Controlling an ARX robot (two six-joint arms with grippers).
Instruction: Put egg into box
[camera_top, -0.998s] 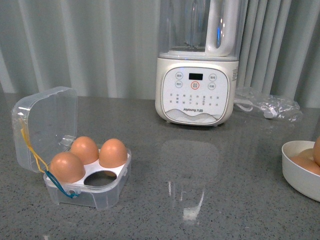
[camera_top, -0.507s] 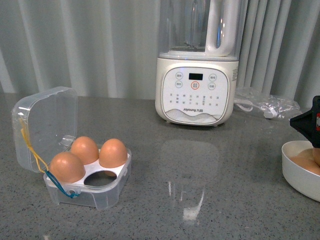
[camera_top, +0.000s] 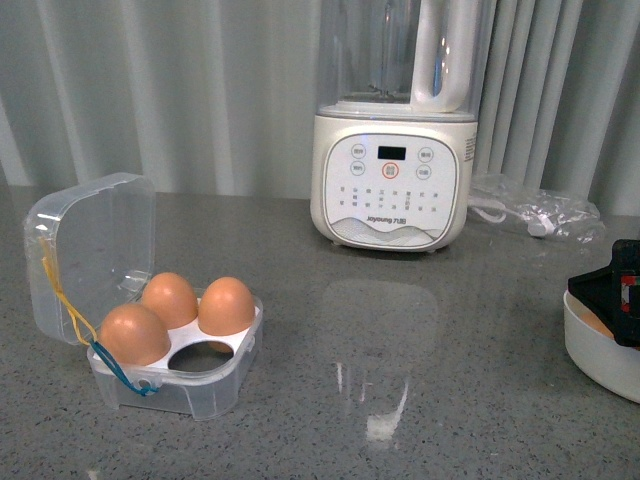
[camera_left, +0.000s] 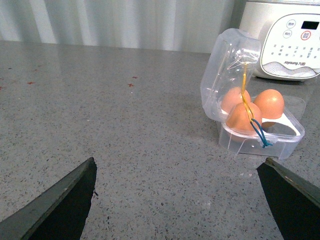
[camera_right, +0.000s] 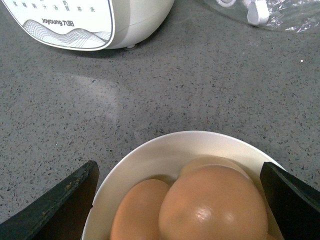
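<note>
The clear box (camera_top: 175, 345) stands open at the front left of the counter, lid up, with three brown eggs in it and one hole (camera_top: 200, 358) bare; it also shows in the left wrist view (camera_left: 260, 122). My right gripper (camera_right: 182, 200) is open right above the white bowl (camera_right: 150, 160), its jaws either side of the top brown egg (camera_right: 212, 207); a second egg (camera_right: 137, 212) lies beside it. In the front view the right gripper (camera_top: 612, 295) shows at the right edge over the bowl (camera_top: 590, 350). My left gripper (camera_left: 182, 192) is open and empty above bare counter, short of the box.
A cream Joyoung blender (camera_top: 392, 180) stands at the back middle, with a crumpled clear plastic bag (camera_top: 535, 210) to its right. Curtains hang behind the grey speckled counter (camera_top: 400, 330).
My right gripper has come into the front view from the right edge and dropped lower, over the bowl. The box and its eggs have not moved.
</note>
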